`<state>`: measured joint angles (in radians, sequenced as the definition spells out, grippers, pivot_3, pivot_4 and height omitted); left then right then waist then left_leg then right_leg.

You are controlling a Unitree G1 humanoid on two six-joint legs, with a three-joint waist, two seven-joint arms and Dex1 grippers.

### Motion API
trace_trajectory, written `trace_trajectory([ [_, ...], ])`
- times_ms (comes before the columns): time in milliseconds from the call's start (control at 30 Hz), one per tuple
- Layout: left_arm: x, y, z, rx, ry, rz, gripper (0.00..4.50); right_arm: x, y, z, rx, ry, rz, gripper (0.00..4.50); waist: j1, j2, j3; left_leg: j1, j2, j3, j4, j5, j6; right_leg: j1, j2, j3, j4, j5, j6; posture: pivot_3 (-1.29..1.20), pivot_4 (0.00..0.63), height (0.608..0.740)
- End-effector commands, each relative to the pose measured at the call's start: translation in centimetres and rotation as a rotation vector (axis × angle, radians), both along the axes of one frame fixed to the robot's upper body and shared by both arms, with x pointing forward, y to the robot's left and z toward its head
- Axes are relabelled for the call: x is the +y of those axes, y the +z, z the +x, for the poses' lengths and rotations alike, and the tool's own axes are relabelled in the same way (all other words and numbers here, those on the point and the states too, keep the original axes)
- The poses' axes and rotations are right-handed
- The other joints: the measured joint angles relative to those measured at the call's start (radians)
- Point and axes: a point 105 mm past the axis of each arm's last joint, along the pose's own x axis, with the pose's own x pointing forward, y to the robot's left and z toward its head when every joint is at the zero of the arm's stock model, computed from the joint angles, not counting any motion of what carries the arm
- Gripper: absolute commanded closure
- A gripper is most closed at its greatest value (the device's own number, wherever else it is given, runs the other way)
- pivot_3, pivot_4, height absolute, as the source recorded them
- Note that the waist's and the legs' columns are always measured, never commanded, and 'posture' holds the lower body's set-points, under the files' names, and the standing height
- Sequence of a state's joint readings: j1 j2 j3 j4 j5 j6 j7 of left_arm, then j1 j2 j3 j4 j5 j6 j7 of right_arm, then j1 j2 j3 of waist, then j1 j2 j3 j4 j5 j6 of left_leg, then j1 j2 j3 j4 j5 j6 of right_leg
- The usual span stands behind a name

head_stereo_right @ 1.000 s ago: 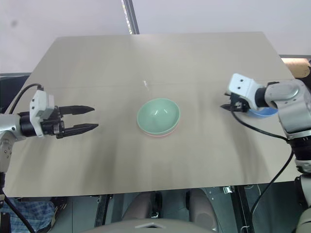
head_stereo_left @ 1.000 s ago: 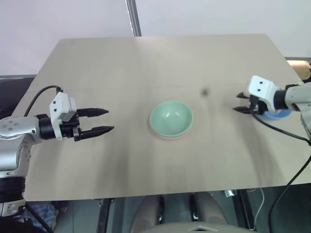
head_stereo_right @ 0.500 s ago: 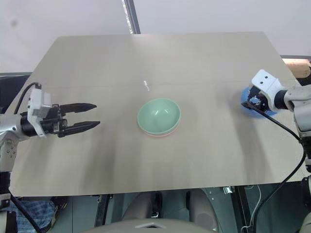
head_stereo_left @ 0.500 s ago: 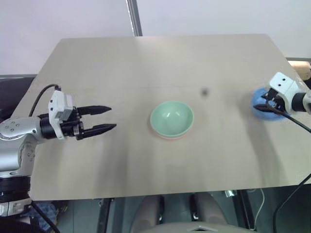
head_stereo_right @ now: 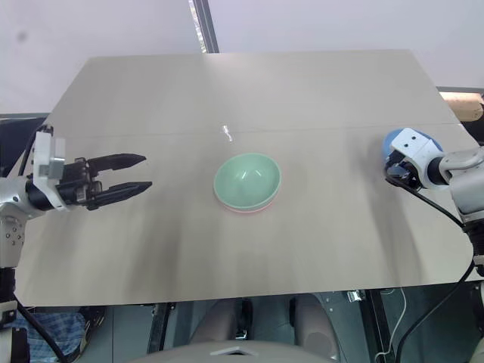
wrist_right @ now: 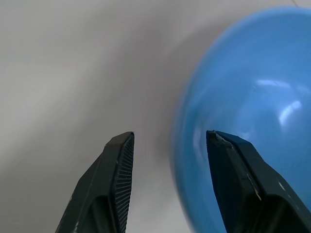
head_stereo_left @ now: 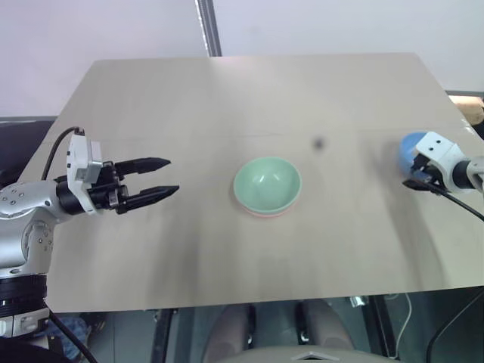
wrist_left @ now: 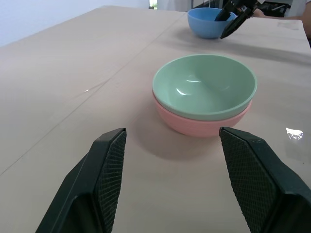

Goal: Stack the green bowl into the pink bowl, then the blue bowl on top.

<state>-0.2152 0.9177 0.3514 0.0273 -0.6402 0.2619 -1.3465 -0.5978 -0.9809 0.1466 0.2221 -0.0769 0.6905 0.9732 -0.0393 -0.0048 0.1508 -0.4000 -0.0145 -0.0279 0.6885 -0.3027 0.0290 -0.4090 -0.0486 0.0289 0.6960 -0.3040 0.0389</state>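
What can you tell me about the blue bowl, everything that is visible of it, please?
The blue bowl is a small round plain bowl, sky blue, smooth and glossy with light reflections inside; it looks like plastic or glazed ware. It stands upright and empty on the wooden table, near its right edge, far apart from the green bowl. The right gripper is open right at its rim, one finger over the inside and the other outside; whether they touch the bowl cannot be told.
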Motion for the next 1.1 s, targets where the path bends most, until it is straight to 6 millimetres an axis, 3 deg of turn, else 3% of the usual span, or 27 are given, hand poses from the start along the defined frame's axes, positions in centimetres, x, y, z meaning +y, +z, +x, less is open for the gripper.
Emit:
trace_trajectory([
  [33,-0.3,1.8,-0.5,-0.066,-0.006,-0.009,1.28,-0.5,1.5,0.8,-0.069,-0.014,-0.047,2.39,0.000,0.000,0.000,0.000,0.000,0.000,0.000,0.000,0.000,0.000,0.000,0.000,0.000,0.000,0.000,0.00,0.150,0.740],
  [67,-0.3,1.9,-0.6,-0.068,-0.006,-0.011,1.28,-0.4,1.5,0.8,-0.068,-0.005,-0.050,2.63,0.000,0.000,0.000,0.000,0.000,0.000,0.000,0.000,0.000,0.000,0.000,0.000,0.000,0.000,0.000,0.00,0.150,0.740],
  [200,-0.4,2.1,-0.6,-0.071,-0.002,-0.016,1.28,-0.1,1.5,0.9,-0.069,0.009,-0.047,4.45,-0.001,0.000,0.000,0.000,0.000,0.000,0.000,0.000,0.000,0.000,0.000,0.000,0.000,0.000,0.000,0.00,0.150,0.740],
  [467,-0.4,2.2,-0.6,-0.074,0.000,-0.021,1.28,0.7,2.0,1.1,-0.088,0.055,-0.049,4.45,0.000,0.000,0.000,0.000,0.000,0.000,0.000,0.000,0.000,0.000,0.000,0.000,0.000,0.000,0.000,0.00,0.150,0.740],
  [600,-0.4,2.1,-0.6,-0.073,-0.001,-0.021,1.28,5.6,3.8,0.1,-0.106,0.263,0.137,4.45,-0.004,0.000,0.000,0.000,0.000,0.000,0.000,0.000,0.000,0.000,0.000,0.000,0.000,0.000,0.000,0.00,0.150,0.740],
  [733,-0.3,1.9,-0.6,-0.070,0.000,-0.016,1.28,11.2,7.8,-1.6,-0.170,0.461,0.376,4.45,-0.002,0.000,0.000,0.000,0.002,0.000,0.000,0.000,0.000,0.000,0.002,0.000,0.000,0.000,0.000,0.00,0.150,0.740],
  [900,-0.1,1.7,-0.4,-0.067,-0.001,-0.016,1.28,16.0,11.0,-4.2,-0.195,0.667,0.479,4.45,0.003,0.000,0.000,0.000,0.001,-0.001,0.000,0.000,0.000,0.000,0.000,0.000,0.000,0.000,0.000,0.00,0.150,0.740],
  [1100,-0.1,1.6,-0.1,-0.068,-0.013,-0.020,1.28,21.8,10.6,-7.1,-0.147,0.914,0.422,4.45,0.002,0.000,0.000,0.000,0.001,-0.002,0.000,0.000,0.000,0.000,0.000,-0.001,-0.001,0.000,0.000,0.00,0.150,0.740],
])
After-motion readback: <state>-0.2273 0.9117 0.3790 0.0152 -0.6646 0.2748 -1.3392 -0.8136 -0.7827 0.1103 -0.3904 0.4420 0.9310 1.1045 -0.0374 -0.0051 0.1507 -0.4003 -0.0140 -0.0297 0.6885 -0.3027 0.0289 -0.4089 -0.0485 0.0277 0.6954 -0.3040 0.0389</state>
